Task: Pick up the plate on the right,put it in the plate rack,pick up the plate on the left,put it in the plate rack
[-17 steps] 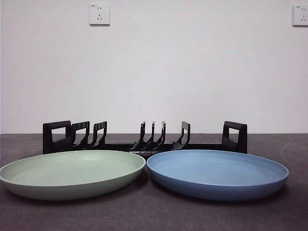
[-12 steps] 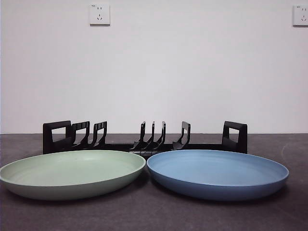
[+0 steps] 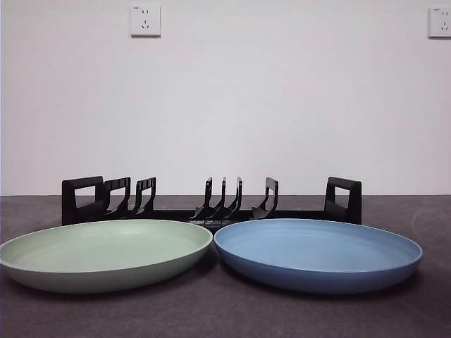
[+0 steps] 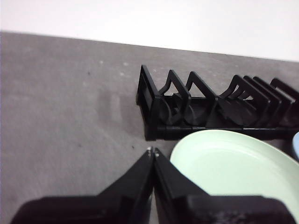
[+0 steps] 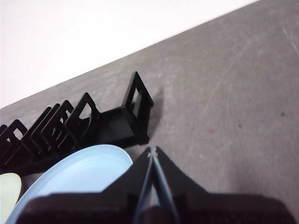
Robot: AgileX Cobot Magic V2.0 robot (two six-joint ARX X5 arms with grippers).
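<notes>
A blue plate (image 3: 318,252) lies flat on the right of the dark table and a pale green plate (image 3: 106,253) on the left, their rims almost touching. Behind both stands the long black plate rack (image 3: 211,204) with upright prongs and a loop handle at each end; no plate stands in it. My left gripper (image 4: 153,150) is shut with nothing in it, above the table beside the green plate (image 4: 236,168) and near the rack's end (image 4: 149,100). My right gripper (image 5: 152,151) is shut with nothing in it, by the blue plate's (image 5: 77,179) rim and the rack's other end (image 5: 139,105).
The dark grey table (image 3: 225,317) runs back to a white wall with two sockets (image 3: 145,20). Bare tabletop lies outside each plate in the wrist views. Neither arm shows in the front view.
</notes>
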